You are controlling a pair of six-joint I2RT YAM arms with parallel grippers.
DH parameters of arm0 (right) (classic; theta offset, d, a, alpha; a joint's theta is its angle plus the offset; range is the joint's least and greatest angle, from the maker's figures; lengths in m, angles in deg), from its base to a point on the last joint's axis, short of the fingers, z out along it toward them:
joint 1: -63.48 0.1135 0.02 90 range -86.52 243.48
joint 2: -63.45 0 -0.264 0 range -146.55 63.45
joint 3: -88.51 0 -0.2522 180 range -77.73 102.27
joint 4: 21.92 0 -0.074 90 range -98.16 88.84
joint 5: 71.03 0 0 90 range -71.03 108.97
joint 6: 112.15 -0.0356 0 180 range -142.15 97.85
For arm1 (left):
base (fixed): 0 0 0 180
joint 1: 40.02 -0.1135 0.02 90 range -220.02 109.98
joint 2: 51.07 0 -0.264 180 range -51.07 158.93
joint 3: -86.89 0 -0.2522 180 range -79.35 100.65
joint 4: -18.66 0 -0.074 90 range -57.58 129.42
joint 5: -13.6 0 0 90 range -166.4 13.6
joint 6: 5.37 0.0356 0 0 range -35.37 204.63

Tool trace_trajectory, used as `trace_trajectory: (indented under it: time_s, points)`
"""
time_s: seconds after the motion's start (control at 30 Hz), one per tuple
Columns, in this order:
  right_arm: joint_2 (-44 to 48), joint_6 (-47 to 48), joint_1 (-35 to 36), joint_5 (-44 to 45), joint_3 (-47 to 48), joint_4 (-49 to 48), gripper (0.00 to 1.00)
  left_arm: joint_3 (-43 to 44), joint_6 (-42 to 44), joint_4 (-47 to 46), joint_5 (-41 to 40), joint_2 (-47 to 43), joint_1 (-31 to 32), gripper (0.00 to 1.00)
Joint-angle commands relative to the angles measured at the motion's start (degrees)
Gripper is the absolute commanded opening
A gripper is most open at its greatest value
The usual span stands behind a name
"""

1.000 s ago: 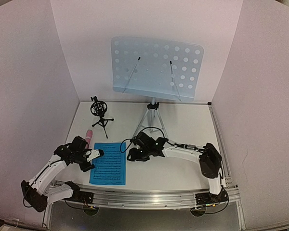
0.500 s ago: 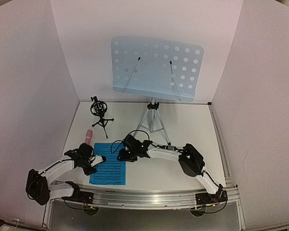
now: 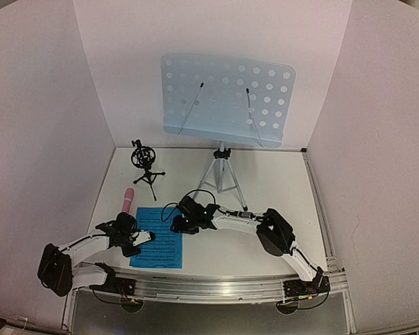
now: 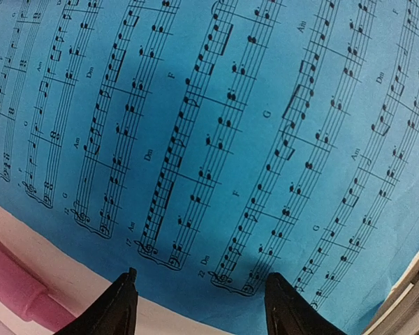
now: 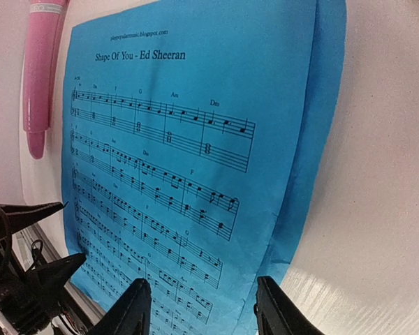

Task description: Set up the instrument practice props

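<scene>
Sheet-music page point(image 3: 159, 246) lies flat on the counter point(image 3: 279, 188) beside the pink microphone point(image 3: 128, 200). Left claw point(image 4: 199, 307) and right claw point(image 5: 199, 307) hover spread above it. Only the right wrist view shows its title, "Shape Of You".

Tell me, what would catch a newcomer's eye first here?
The big pale-blue music stand stands tall at the back of the table, on a silver tripod. In front, a bright blue music sheet lies flat, with the left tool and the right tool open at its edges. A pink microphone lies just left of it.
</scene>
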Motion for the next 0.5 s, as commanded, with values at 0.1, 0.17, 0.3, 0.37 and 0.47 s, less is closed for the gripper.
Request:
trace_trajectory:
  time_s: [0.1, 0.17, 0.3, 0.37, 0.47]
  points:
    - [-1.31, -0.67, -0.19, 2.26, 1.39, -0.32, 0.51, -0.84, 3.93, -3.57, 2.23, 0.91, -0.18, 0.62]
    - [-1.78, -1.15, -0.24, 1.67, 1.43, -0.3, 0.51, -1.14, 4.22, -3.95, 2.66, 1.27, -0.18, 0.62]
    - [-2.62, -2.15, -0.34, 0.79, 1.14, -0.39, 0.51, -1.38, 4.85, -4.44, 2.84, 1.31, -0.18, 0.62]
    - [-3.47, -1.88, -0.34, -0.26, 1.93, -0.54, 0.51, -1.44, 5.1, -4.5, 2.89, 1.38, -0.14, 0.62]
    - [-4.53, -2.05, -0.34, -1.99, 3.17, -0.56, 0.51, -1.43, 5.17, -4.58, 3.27, 1.55, -0.18, 0.63]
